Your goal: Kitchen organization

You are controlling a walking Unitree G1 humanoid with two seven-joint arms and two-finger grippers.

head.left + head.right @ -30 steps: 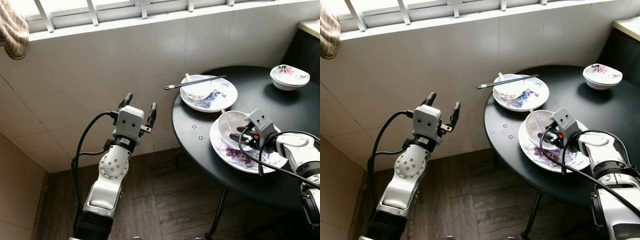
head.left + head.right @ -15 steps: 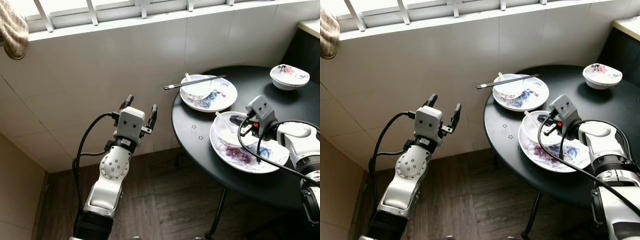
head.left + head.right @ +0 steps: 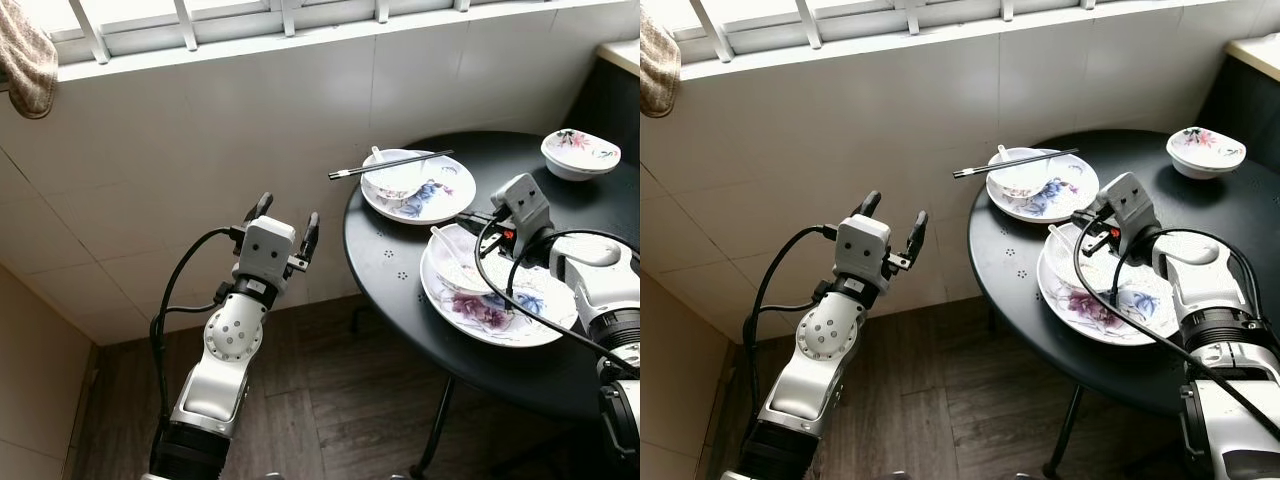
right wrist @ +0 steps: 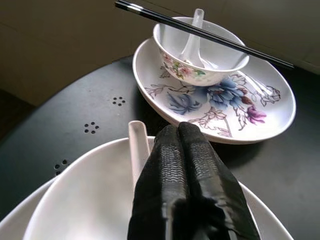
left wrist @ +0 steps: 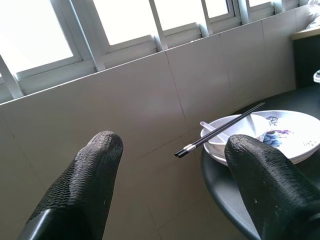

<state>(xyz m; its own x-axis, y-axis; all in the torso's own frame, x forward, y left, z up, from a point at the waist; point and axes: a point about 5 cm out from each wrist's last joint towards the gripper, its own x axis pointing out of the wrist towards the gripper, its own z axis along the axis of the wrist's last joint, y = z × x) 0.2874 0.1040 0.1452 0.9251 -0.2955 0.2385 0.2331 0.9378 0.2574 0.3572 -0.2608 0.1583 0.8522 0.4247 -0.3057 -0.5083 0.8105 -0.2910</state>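
Right gripper (image 4: 192,150) hovers over the near bowl (image 3: 462,262), fingers pressed together, holding nothing. That bowl, with a white spoon (image 4: 138,150) in it, sits on a flowered plate (image 3: 500,310); a second bowl (image 4: 200,52) and plate (image 4: 250,107) beyond carry chopsticks (image 3: 390,165) across the rim. Judged glazed china: stiff, slippery, breakable; best gripped at the rim. Left gripper (image 3: 284,212) held raised beside the table, fingers apart. Round black table (image 3: 380,260), tiled wall (image 3: 200,150), barred window above, dark wood floor
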